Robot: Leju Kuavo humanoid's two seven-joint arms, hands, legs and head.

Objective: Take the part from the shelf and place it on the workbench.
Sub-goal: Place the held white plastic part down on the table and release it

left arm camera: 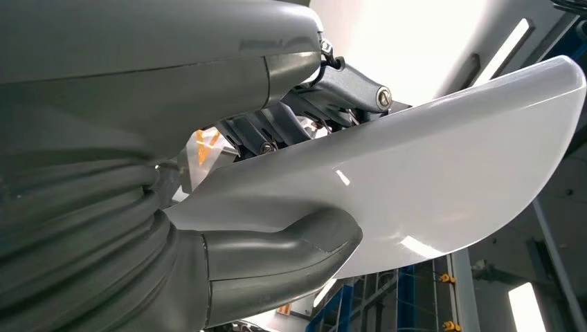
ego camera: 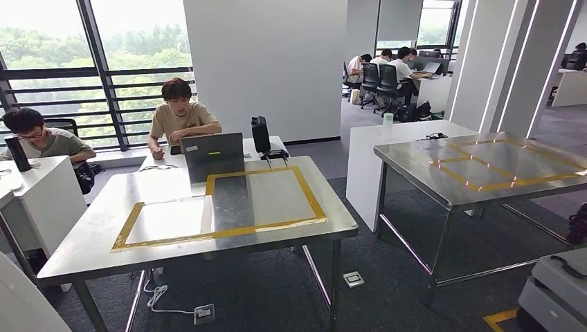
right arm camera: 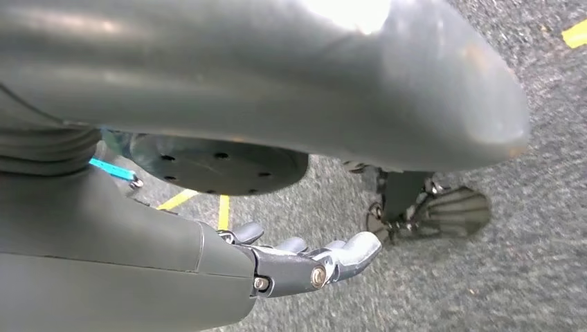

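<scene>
Glossy white curved panel [left arm camera: 443, 187] pinched edgewise in the left hand [left arm camera: 277, 194] — thumb under, fingers over. Probably light, stiff, slippery (thin shell, by its look); safest gripped near mid-edge. Right hand [right arm camera: 304, 266] unclenched, holding nothing. Taped workbench [ego camera: 83, 242] ahead.

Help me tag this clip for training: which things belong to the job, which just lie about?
Job: glossy white curved plastic part, gripped by left hand; steel workbench with yellow tape rectangles.
Lying about: grey laptop; black upright box; black bottle; second steel table.
</scene>
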